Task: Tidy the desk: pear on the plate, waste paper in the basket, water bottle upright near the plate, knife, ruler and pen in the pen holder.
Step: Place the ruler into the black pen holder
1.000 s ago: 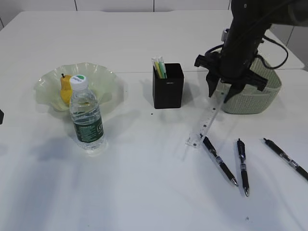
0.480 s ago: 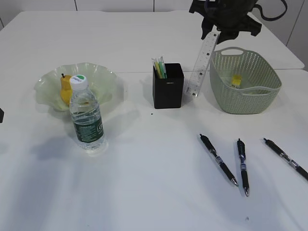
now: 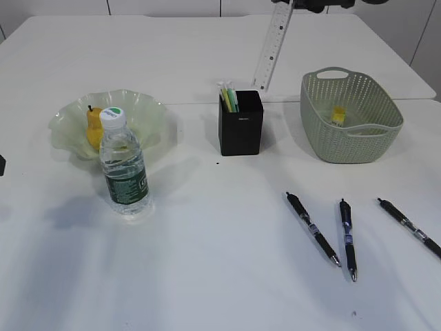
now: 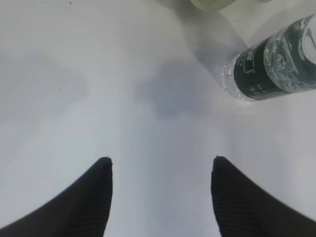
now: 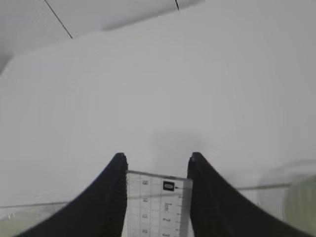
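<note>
Above the far right of the desk (image 3: 207, 276), the right gripper (image 5: 155, 170), jaws partly closed on the ruler (image 3: 273, 43), holds it hanging long-axis nearly vertical, lower end just above the pen holder (image 3: 240, 123), whose green-and-yellow contents crowd its left side. Left gripper (image 4: 160, 173) hovers open and empty near the upright water bottle (image 3: 124, 162). Three pens (image 3: 312, 228) lie near-right; the basket (image 3: 351, 114) stands right of the holder.

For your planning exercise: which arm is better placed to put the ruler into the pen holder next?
Right. Its fingers already grip the ruler, hanging just above the pen holder. The left gripper is open and empty beside the water bottle.
</note>
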You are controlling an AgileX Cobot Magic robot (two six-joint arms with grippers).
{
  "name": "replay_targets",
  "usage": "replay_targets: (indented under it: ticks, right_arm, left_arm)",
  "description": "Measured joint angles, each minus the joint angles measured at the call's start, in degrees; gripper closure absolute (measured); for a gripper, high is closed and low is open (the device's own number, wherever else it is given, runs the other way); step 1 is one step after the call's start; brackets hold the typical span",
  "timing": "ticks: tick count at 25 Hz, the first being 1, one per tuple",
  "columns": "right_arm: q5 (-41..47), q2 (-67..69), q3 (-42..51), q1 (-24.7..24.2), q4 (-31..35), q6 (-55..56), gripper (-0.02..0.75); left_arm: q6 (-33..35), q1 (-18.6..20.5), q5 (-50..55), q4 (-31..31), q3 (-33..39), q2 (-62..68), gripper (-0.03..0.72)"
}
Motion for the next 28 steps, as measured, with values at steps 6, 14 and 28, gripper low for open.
replay_targets:
  ticks: [6,14,28]
  right_arm:
    - [-9.7,0.0,0.0,0.0,-7.6,-1.7,0.462]
    - [-14.7,2.8,-0.1,0.0,-10.9,-1.9,0.462]
    - [-14.8,7.4,-0.1,4.2,-10.9,-1.9,0.462]
  left_arm:
    - [0.0,0.0,-0.1,0.0,0.0,0.0,0.241]
    - [0.0,0.0,-0.9,0.0,0.0,0.0,0.241]
    - [0.0,0.0,-1.8,0.1,0.0,0.0,0.241]
